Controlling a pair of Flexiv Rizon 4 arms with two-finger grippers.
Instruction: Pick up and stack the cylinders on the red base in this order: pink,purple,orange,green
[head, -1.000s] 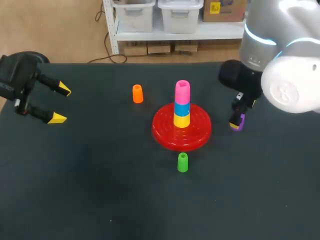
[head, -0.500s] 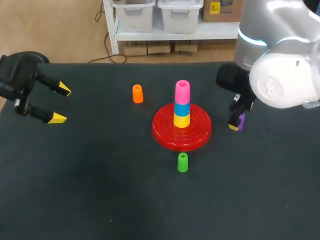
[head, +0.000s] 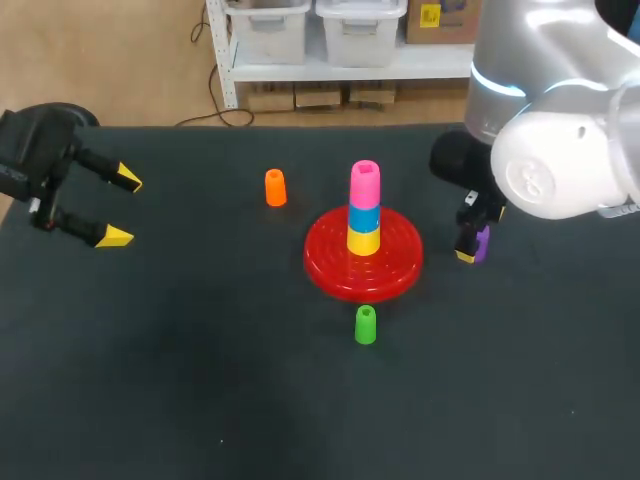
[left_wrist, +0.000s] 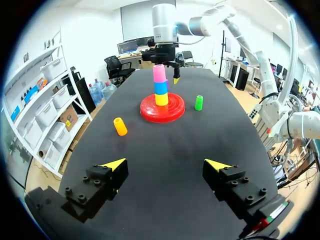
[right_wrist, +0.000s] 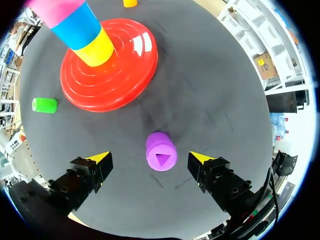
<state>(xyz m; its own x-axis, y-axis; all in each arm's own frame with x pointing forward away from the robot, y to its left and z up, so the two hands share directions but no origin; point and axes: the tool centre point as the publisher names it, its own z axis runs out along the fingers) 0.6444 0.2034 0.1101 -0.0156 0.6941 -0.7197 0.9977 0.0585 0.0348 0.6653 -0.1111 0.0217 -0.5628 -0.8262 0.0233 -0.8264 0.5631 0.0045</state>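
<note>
With my right gripper (right_wrist: 150, 159) open astride the purple cylinder (right_wrist: 161, 151), which stands right of the red base (head: 330, 270), and my left gripper (head: 120, 207) open far left, an off-centre close could topple it.

Dark table (head: 200, 380) fills the scene, matte black top (a tiny pale speck (head: 222, 441) towards its near edge). Mid-table, a blue cylinder (head: 364, 217) sits atop a yellow cylinder (head: 363, 241).
</note>
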